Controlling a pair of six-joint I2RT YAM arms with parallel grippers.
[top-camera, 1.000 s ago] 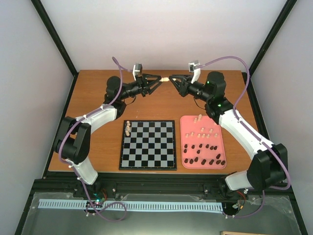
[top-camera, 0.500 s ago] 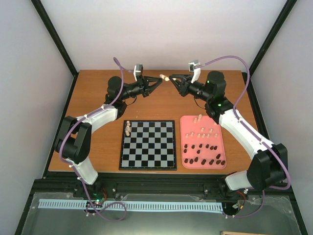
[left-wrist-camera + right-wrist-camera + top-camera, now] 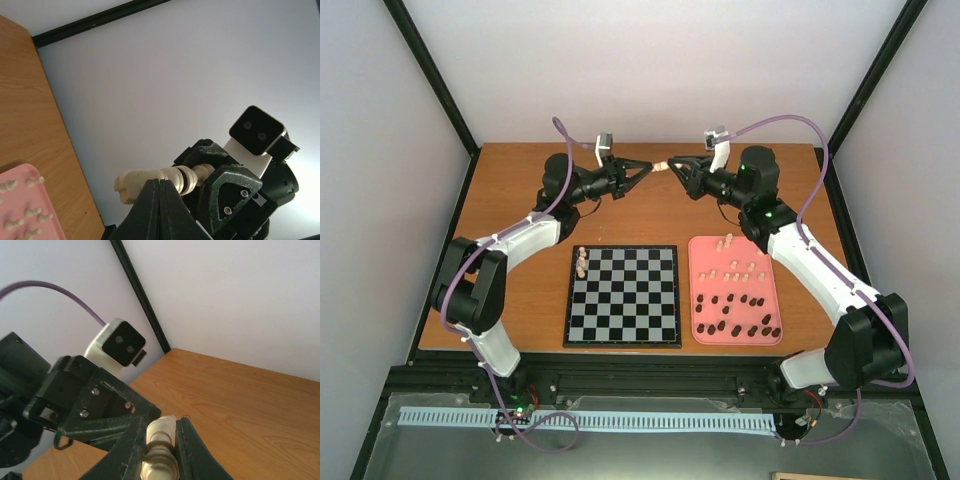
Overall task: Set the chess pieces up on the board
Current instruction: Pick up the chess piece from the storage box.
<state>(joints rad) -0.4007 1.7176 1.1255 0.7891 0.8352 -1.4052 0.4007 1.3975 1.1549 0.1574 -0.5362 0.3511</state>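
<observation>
High over the table's far side my two grippers meet tip to tip. My right gripper (image 3: 672, 166) (image 3: 161, 420) is shut on a cream chess piece (image 3: 661, 165) (image 3: 161, 445) (image 3: 150, 180) held level. My left gripper (image 3: 648, 168) (image 3: 159, 182) is shut, its fingers pressed together just in front of that piece with nothing between them. The board (image 3: 630, 300) lies at the near centre. A few cream pieces (image 3: 582, 262) stand at its far left corner.
A pink tray (image 3: 768, 250) (image 3: 15, 200) right of the board holds several cream pieces (image 3: 735, 268) in its far half and several dark pieces (image 3: 735, 315) in its near half. Bare wooden tabletop (image 3: 520, 200) surrounds both. Black frame posts stand at the corners.
The left gripper's jaws have gone from open to shut beside the cream piece. Both grippers stay tip to tip, and the right one keeps its hold.
</observation>
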